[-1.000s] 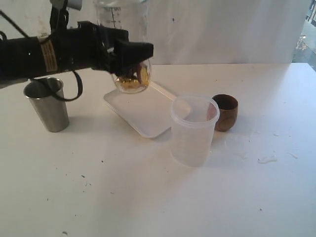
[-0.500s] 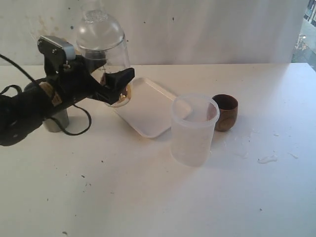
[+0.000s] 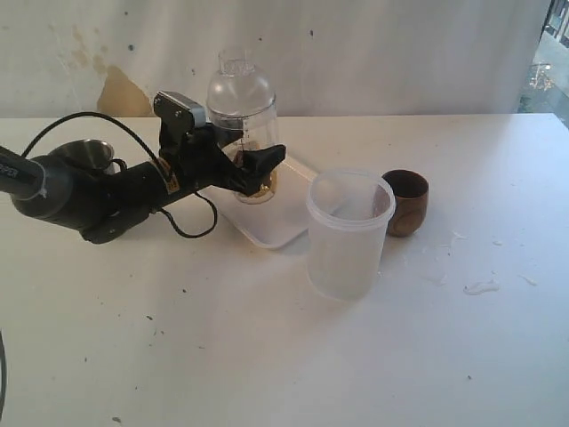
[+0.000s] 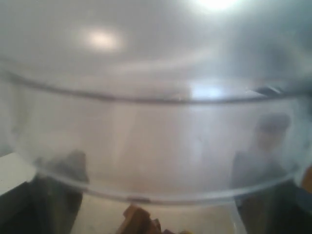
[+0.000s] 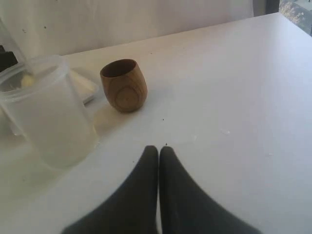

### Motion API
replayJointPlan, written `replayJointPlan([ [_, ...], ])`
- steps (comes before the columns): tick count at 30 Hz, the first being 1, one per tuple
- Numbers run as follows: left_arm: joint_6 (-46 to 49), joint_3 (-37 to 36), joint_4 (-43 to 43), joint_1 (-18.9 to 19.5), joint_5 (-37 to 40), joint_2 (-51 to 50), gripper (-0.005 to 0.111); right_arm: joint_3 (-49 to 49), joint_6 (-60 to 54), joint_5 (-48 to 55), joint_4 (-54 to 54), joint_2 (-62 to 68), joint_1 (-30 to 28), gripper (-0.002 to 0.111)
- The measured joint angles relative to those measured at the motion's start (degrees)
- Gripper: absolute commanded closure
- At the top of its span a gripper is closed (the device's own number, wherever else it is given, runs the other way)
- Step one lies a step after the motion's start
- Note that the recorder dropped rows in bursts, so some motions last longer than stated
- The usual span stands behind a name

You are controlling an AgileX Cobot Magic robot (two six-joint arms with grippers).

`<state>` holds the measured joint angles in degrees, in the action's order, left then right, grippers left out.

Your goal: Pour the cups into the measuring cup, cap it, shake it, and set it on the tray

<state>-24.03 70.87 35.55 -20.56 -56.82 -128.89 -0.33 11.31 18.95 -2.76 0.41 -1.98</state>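
The left pincer (image 3: 255,167) pinches the capped, clear measuring cup (image 3: 242,124) low on its wall, upright over the far end of the tray (image 3: 271,229); the cup looks rigid, smooth, probably slippery and light, while the right pincer (image 5: 158,150) hangs pressed together above the table (image 5: 234,97).

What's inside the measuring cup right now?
Brown and yellowish pieces sit at the bottom of the measuring cup. The left gripper around it hides part of them.

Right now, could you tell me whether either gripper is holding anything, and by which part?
The left gripper holds the measuring cup by its lower wall, jaws on either side. The right gripper is shut and empty.
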Motion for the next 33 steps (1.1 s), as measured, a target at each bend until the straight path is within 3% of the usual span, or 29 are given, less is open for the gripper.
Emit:
replayJointPlan([
  [2,0.0,0.08,0.19,0.0,0.1,0.0,0.001,0.0,0.0,0.0,0.0,0.0,0.0,0.108],
  [18,-4.12,0.47,0.2,0.0,0.85,3.3,0.002,0.0,0.0,0.0,0.0,0.0,0.0,0.108],
  [23,-5.13,0.47,0.98,0.0,8.2,10.19,0.005,0.0,0.0,0.0,0.0,0.0,0.0,0.108],
  [25,-6.71,0.47,2.75,0.0,11.84,13.06,0.017,0.0,0.0,0.0,0.0,0.0,0.0,0.108],
  [27,-8.98,0.47,6.22,0.0,14.57,16.15,0.037,0.0,0.0,0.0,0.0,0.0,0.0,0.108],
  [29,-13.63,0.47,11.08,0.0,17.77,19.3,0.061,0.0,0.0,0.0,0.0,0.0,0.0,0.108],
  [30,-15.5,0.47,13.3,0.0,18.9,20.66,0.08,0.0,0.0,0.0,0.0,0.0,0.0,0.108],
  [32,-20.1,-0.11,17.93,0.0,21.25,24.44,0.107,0.0,0.0,0.0,0.0,0.0,0.0,0.108],
  [33,-21.56,-0.64,19.8,0.0,22.32,26.17,0.106,0.0,0.0,0.0,0.0,0.0,0.0,0.108],
])
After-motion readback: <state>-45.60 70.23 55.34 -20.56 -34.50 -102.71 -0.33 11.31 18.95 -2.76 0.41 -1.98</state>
